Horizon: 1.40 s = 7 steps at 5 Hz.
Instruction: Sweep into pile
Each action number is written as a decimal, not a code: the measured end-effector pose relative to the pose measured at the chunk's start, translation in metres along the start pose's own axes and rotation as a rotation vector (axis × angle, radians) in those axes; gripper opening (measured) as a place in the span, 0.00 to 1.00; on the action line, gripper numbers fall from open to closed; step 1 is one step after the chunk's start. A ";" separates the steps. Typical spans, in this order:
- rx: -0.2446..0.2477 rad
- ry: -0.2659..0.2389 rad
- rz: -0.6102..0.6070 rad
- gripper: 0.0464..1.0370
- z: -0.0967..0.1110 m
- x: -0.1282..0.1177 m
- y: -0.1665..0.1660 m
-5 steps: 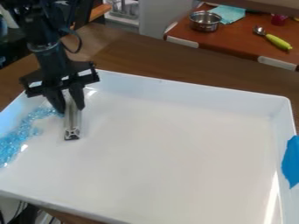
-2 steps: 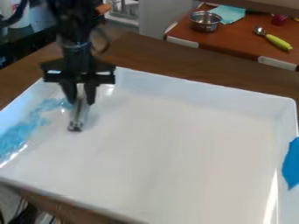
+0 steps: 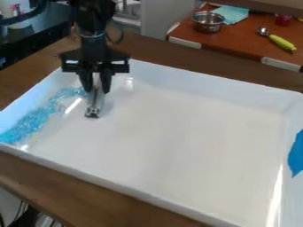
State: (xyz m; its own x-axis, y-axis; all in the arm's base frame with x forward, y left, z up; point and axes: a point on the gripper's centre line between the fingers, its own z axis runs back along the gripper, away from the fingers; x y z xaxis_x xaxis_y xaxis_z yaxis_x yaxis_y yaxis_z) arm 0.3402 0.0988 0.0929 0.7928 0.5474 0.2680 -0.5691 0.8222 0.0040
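1. We had the pincer (image 3: 98, 91) narrow, clamped on a metal tool (image 3: 93, 106), end down, probably for sweeping.
2. We found blue bits (image 3: 35, 119) strung along the tray (image 3: 177, 133) wall at view left; its rim likely kept them off the desk (image 3: 89, 195).
3. We held the tool beside them, presumably for gathering; couldn't tell floor contact.
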 end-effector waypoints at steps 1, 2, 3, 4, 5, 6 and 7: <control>-0.034 0.047 -0.030 0.29 0.004 -0.013 0.003; -0.121 0.071 -0.134 0.29 0.031 -0.032 -0.004; -0.191 0.058 -0.202 0.29 0.062 -0.043 -0.019; -0.174 0.053 -0.238 0.29 0.072 -0.058 -0.043; -0.157 0.015 -0.289 0.29 0.079 -0.082 -0.086; -0.097 0.038 -0.332 0.29 0.060 -0.116 -0.123; -0.096 0.000 -0.357 0.36 0.058 -0.137 -0.167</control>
State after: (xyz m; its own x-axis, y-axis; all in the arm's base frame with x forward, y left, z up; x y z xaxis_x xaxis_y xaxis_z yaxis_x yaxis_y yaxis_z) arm 0.3139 -0.1230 0.1114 0.9379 0.2231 0.2656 -0.2334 0.9724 0.0072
